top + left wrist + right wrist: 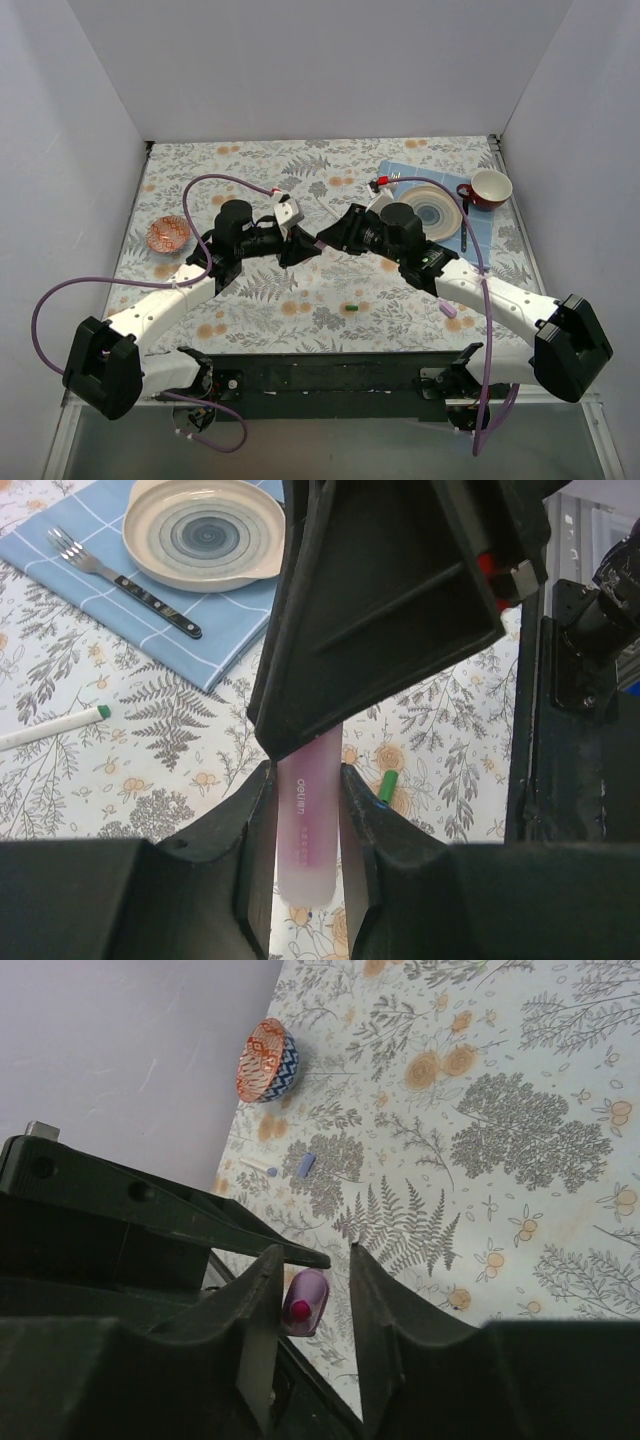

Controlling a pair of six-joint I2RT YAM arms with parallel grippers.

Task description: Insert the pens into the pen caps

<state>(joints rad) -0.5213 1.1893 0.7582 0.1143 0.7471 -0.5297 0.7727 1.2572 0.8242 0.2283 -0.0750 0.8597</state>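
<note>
My left gripper [303, 248] is shut on the pink-lilac pen [307, 830], which stands between its fingers [255, 820] above the middle of the table. My right gripper [331, 240] meets it tip to tip. In the right wrist view its jaws stand apart around the pen's end [305, 1302]. That end rests against one finger, with a gap to the other. The green cap [351, 307] lies on the table in front of the grippers and also shows in the left wrist view [388, 785]. The whitish pen [50, 727] lies on the cloth behind them. A small lilac piece [448, 309] lies beside the right forearm.
A blue cloth [215, 630] at the back right holds a plate [432, 210], a fork [120, 572] and a dark spoon [467, 235]. A red cup [488, 188] stands beside it. A patterned bowl [168, 235] sits at the left, with small bits [305, 1165] near it.
</note>
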